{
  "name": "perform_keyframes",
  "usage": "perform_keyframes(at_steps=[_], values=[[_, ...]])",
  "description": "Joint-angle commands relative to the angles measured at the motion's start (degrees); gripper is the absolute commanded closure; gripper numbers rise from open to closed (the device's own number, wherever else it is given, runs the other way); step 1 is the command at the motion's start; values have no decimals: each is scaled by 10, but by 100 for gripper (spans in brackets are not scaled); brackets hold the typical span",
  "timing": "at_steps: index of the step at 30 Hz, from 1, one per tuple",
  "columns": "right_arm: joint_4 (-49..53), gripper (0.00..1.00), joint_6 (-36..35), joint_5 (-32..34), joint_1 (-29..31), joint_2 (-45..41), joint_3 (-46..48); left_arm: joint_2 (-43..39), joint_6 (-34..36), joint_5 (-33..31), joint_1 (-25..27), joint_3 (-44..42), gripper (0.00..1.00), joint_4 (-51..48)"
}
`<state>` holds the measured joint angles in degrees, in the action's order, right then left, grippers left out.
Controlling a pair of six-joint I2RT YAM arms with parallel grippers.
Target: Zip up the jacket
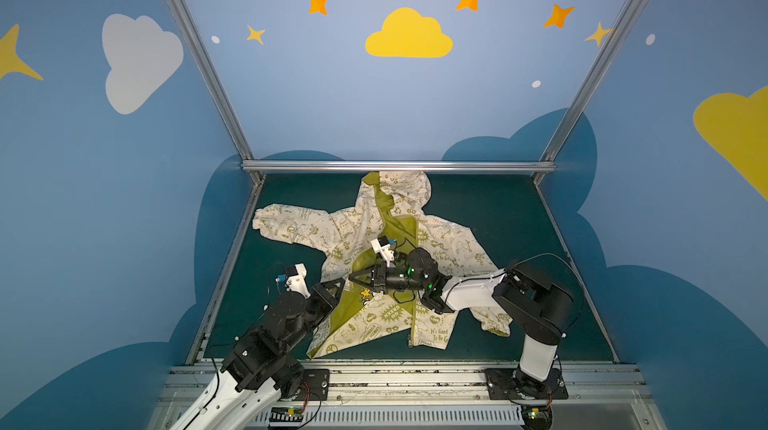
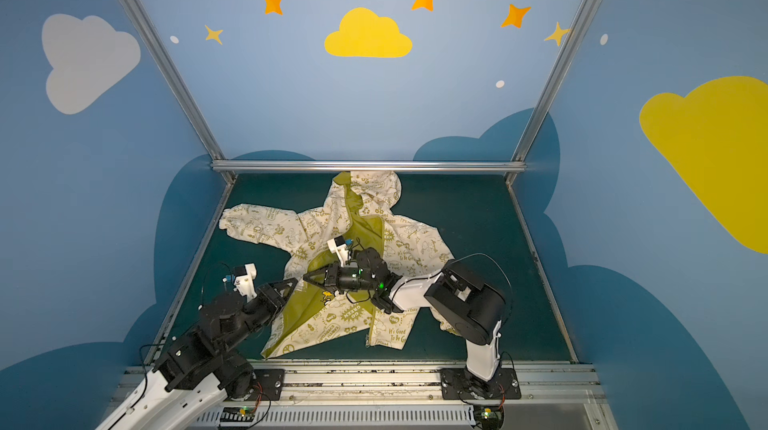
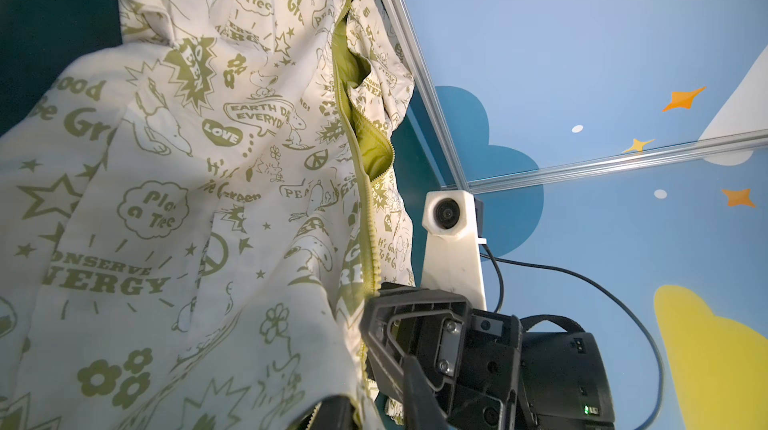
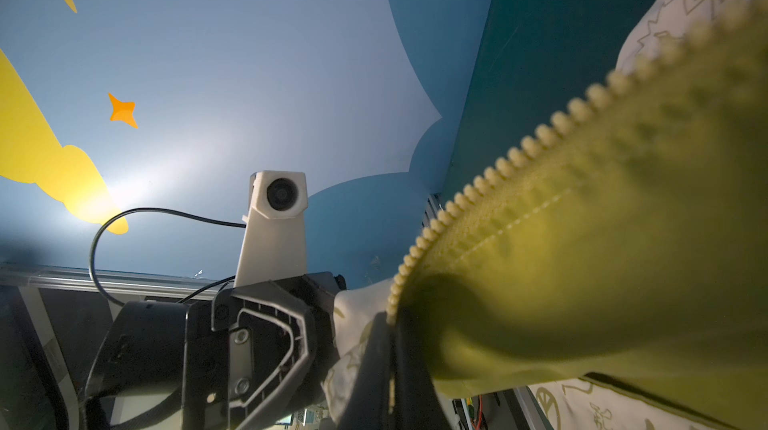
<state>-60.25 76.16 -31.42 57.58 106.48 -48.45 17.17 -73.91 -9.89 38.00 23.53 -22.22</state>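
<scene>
Operator: What is on the table?

Spotter: You have the jacket spread over it, lower middle of both top views. The hood points to the table's upper edge, and the front is open with olive lining showing.

Operator: And the grippers?

Spotter: Your right gripper reaches across the middle, jaws pinched tight on the jacket's zipper edge. Your left gripper sits just beside it at the left front panel. Whether its jaws grip the cloth, I cannot tell.

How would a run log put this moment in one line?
stage: zipping not begun | jacket: unzipped | right tool: shut on zipper edge | left tool: beside it, grip unclear
</scene>
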Motion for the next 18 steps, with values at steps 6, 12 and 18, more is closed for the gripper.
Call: perform_keyframes(at_steps=[6, 12, 18], values=[[-25, 100, 0, -13, 7, 12, -30, -3, 2, 3, -1, 0, 71, 11], [-24, 100, 3, -17, 8, 20, -36, -6, 0, 5, -1, -4, 74, 12], [-14, 100, 0, -18, 11, 22, -43, -13, -2, 4, -1, -9, 78, 12]])
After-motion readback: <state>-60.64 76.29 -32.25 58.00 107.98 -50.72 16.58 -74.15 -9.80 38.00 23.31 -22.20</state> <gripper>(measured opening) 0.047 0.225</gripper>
